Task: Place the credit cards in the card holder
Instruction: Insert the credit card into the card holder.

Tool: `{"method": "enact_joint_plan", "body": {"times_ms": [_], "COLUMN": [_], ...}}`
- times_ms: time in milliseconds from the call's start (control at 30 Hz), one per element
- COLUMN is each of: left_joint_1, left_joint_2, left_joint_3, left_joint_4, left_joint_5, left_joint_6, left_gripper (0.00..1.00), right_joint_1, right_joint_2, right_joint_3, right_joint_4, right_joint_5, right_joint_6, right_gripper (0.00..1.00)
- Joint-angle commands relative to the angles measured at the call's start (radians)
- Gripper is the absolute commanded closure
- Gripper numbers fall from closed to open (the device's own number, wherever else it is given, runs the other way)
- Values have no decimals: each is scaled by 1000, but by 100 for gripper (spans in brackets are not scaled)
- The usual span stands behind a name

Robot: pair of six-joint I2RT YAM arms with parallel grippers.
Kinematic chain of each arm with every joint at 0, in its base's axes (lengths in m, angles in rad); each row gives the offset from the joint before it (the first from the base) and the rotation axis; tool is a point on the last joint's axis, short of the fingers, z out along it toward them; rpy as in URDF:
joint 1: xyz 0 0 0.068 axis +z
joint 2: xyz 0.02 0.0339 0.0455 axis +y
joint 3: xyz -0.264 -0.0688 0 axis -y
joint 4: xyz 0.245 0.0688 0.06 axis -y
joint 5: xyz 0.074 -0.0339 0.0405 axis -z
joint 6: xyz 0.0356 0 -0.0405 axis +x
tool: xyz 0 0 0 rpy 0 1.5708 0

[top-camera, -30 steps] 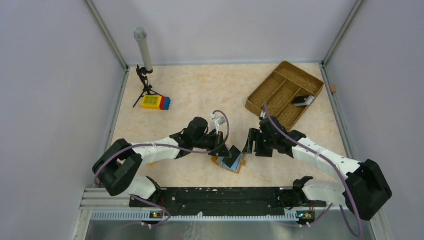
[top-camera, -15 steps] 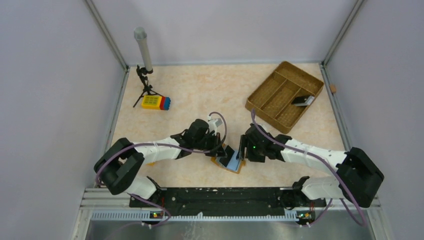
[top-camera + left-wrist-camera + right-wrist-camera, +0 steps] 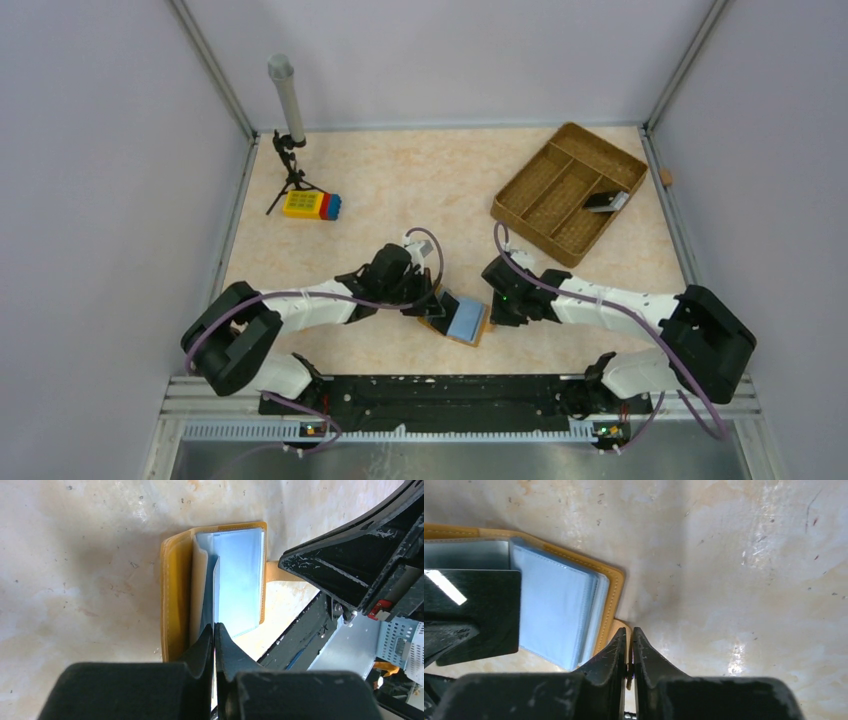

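The orange-tan card holder (image 3: 480,336) lies open near the front of the table, its light blue sleeves facing up. My left gripper (image 3: 432,303) is at its left side, shut (image 3: 215,626) on a glossy black credit card (image 3: 479,610). That card stands on edge over the sleeves and appears edge-on (image 3: 216,590) in the left wrist view. At the right side, my right gripper (image 3: 490,308) is shut (image 3: 629,630) on the holder's small tan tab (image 3: 620,626), beside the leather cover (image 3: 611,595). Another dark card (image 3: 605,201) lies in the woven tray.
The brown woven tray (image 3: 531,165) sits at the back right. A yellow-red-blue toy block (image 3: 311,205) and a small tripod with a grey post (image 3: 288,100) stand at the back left. The black base rail (image 3: 450,395) runs along the near edge.
My right gripper has come down at the holder's right edge and gone from open to shut on the tab. The black card has tipped up, and more of the blue sleeves shows.
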Motion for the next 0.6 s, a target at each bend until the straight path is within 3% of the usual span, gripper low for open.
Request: {"method": "enact_joint_plan", "body": {"times_ms": [0, 67, 567], "left_joint_1": [8, 13, 90], "left_joint_2": [-34, -32, -55], "left_joint_3": [-35, -52, -169], "left_joint_4": [64, 82, 281], "left_joint_5": [16, 26, 86], "left_joint_6": [-49, -73, -221], "left_gripper": [100, 100, 100], "right_joint_1": [13, 13, 13], "right_joint_2": [23, 33, 84], "right_joint_3": [41, 39, 32], "right_joint_4": [-28, -27, -14], "right_joint_5": [58, 61, 69], "right_joint_6": [8, 8, 13], "right_gripper": [96, 100, 100]}}
